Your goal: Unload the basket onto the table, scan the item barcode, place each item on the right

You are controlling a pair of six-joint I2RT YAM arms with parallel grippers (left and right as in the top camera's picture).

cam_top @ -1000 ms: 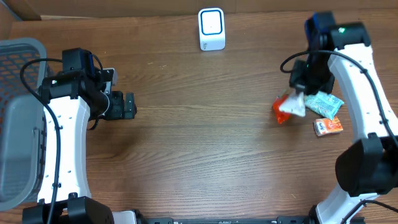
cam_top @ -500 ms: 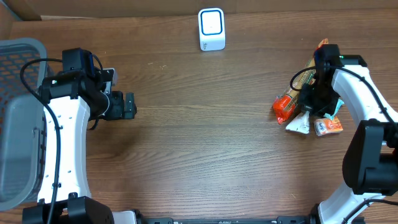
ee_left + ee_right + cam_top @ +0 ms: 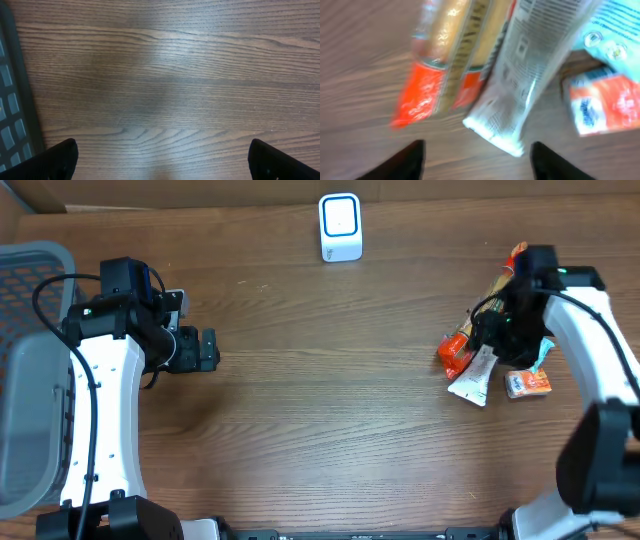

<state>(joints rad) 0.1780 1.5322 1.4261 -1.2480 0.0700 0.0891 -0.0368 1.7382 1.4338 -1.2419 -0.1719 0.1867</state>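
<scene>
Seen from overhead, the white printed plastic pouch (image 3: pixel 472 380) lay on the brown wooden table (image 3: pixel 330 410) at the right of the frame. It touched an orange-red snack packet (image 3: pixel 454 353), with a small orange carton (image 3: pixel 527 383) and a teal packet (image 3: pixel 541 352) just beside it. The right gripper (image 3: pixel 492 332) hung over the pile. The white-and-blue barcode scanner (image 3: pixel 340 226) stood well apart at top centre. The left gripper (image 3: pixel 205 350) hovered at the left, near a grey plastic basket (image 3: pixel 30 300).

The left wrist view showed its jaws fully spread over the wood, holding nothing.

The right wrist view, blurred, showed jaws wide apart and gripping nothing, with the pouch's end just above them in frame.
</scene>
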